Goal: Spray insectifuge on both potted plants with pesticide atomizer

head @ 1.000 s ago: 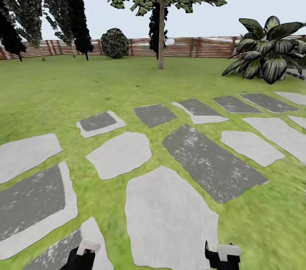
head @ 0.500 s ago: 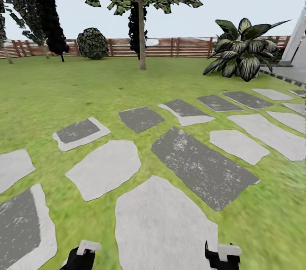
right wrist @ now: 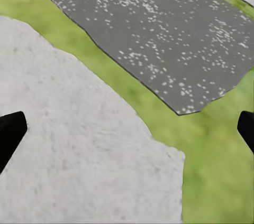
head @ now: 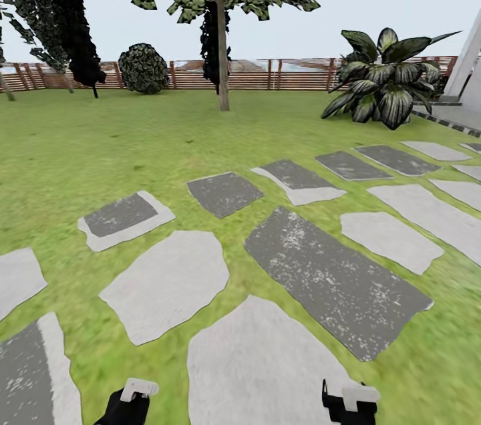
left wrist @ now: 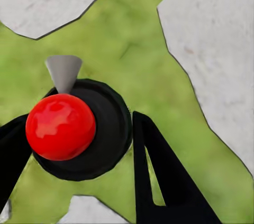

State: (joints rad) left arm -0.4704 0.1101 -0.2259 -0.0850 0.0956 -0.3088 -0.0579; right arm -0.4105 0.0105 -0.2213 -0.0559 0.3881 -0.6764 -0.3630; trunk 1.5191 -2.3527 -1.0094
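I see the garden: a green lawn [head: 100, 144] crossed by grey stepping stones [head: 334, 278], with a brown slatted fence [head: 267, 74] at the back. The two small potted plants are out of view. My left gripper [head: 130, 401] hangs low at the picture's bottom edge; in the left wrist view its black fingers [left wrist: 159, 176] hold the pesticide atomizer over grass. My right gripper [head: 349, 401] is also low, and in the right wrist view its fingertips [right wrist: 11, 129] are wide apart and open over a pale stone [right wrist: 79, 155].
A tall tree [head: 222, 44] stands mid-lawn, with a large dark broad-leaved shrub [head: 387, 81] at the right near a white structure [head: 467, 57]. A round bush [head: 142, 67] and dark conifers [head: 73, 17] line the fence. The atomizer, a black disc with a red dome [left wrist: 61, 126], is held between the left fingers.
The whole picture has slid left and then slightly nearer, so the camera has turned right and advanced. Both grippers keep the same places in the view.
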